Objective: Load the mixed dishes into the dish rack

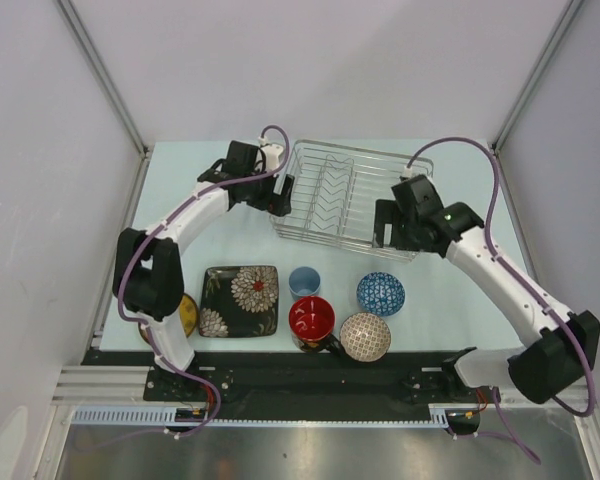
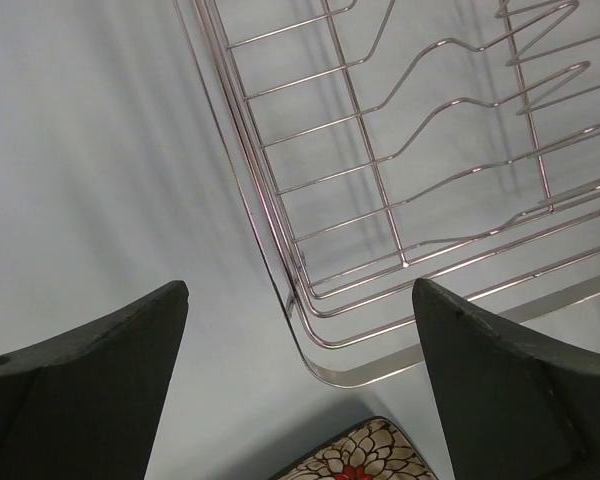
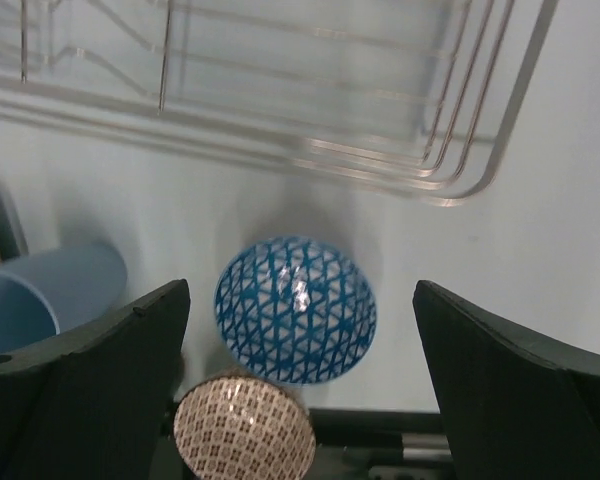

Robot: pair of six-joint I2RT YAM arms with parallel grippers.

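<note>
1. The dish rack (image 1: 345,200) stands at the far middle of the table (image 1: 450,300), its long side running left to right; its wire prongs show bare.
2. All six dishes sit on the table in front of the rack, toward the arms' bases.
3. The light-blue cup (image 1: 304,281) is near the rack, mouth up. Just in front of it is the black mug with red inside (image 1: 312,320).
4. The blue patterned bowl (image 1: 381,294) lies right of the cup. The beige-pink patterned bowl (image 1: 365,337) sits just in front of it, beside the mug.
5. The black square floral plate (image 1: 240,301) lies flat, left of the cup and mug.
6. The small yellow plate (image 1: 187,315) is left of the square plate, largely hidden under the left arm.
7. The left pincer (image 1: 280,195) hangs at the rack's left end, over its near left corner, fingers spread wide with nothing between them.
8. The right pincer (image 1: 385,228) hangs at the rack's near right corner, above the blue bowl, likewise wide open and holding nothing.
</note>
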